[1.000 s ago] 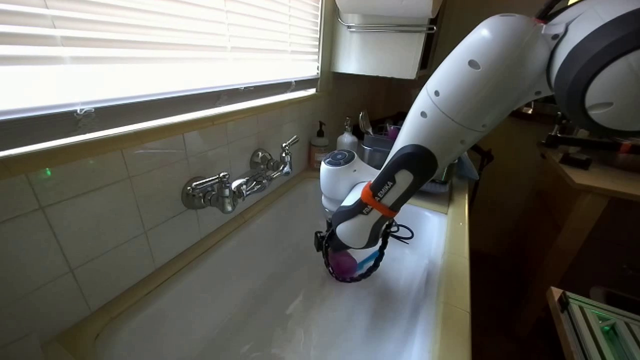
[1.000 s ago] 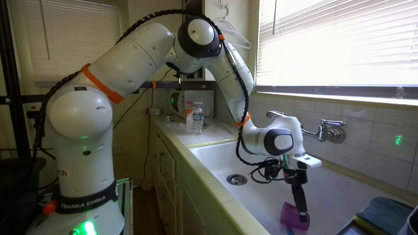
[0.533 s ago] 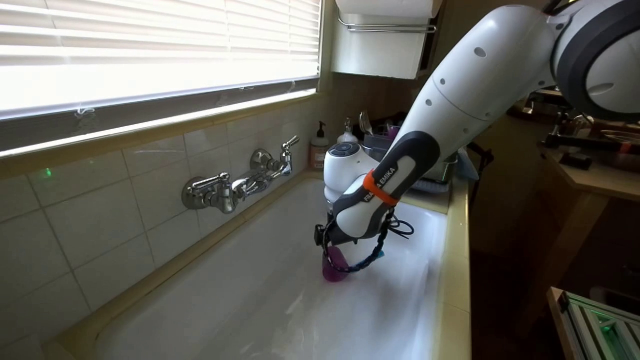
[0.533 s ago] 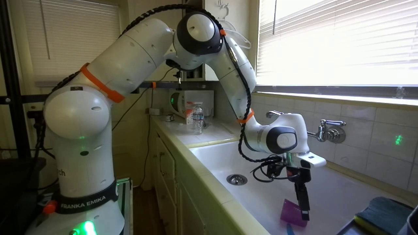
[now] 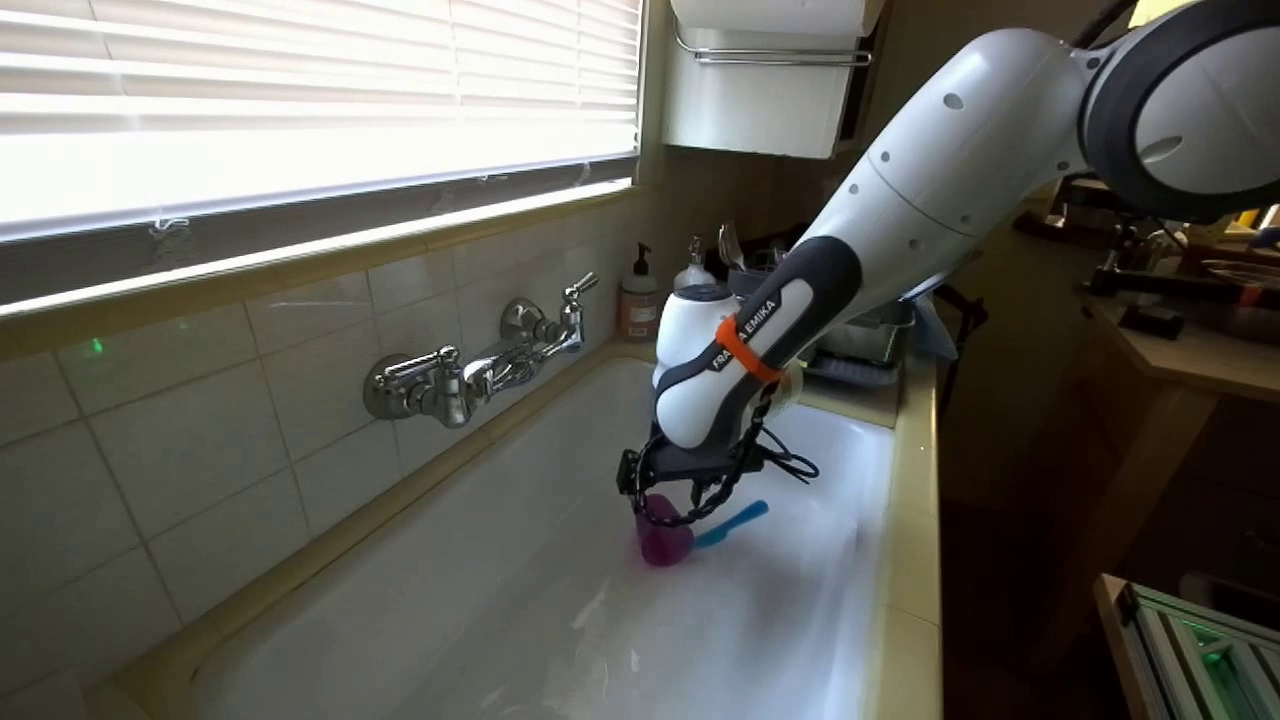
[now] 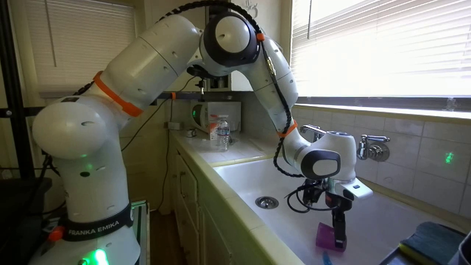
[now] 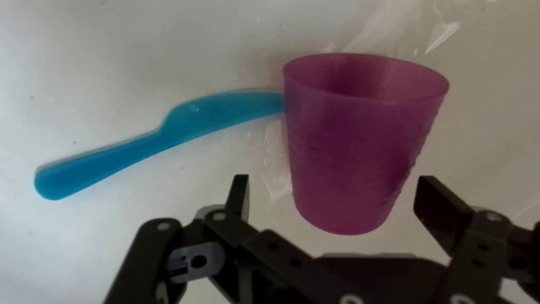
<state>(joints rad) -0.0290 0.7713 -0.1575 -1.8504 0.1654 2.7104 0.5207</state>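
Note:
A purple translucent cup [image 7: 350,152] lies on its side in the white sink, its mouth pointing away from my palm in the wrist view. My gripper [image 7: 333,179] is open, with one finger on each side of the cup's base end and a visible gap on both sides. A blue plastic knife [image 7: 160,139] lies beside the cup; its blade end meets the cup's side and its tip is hidden. The cup [image 5: 665,540] [image 6: 324,235] and knife [image 5: 735,523] [image 6: 326,257] show in both exterior views. In an exterior view a black finger [image 6: 339,239] overlaps the cup.
The sink basin [image 5: 480,620] has a drain [image 6: 266,202] and a yellowish rim [image 6: 235,198]. A chrome faucet [image 5: 500,365] projects from the tiled wall. Soap bottles [image 5: 638,300] and a dish rack [image 5: 860,345] stand at one end. A sponge [image 6: 428,241] sits near the basin.
My wrist has shifted right in an exterior view and its fingers hang more upright. The cup has shifted and turned slightly, and more of the knife shows.

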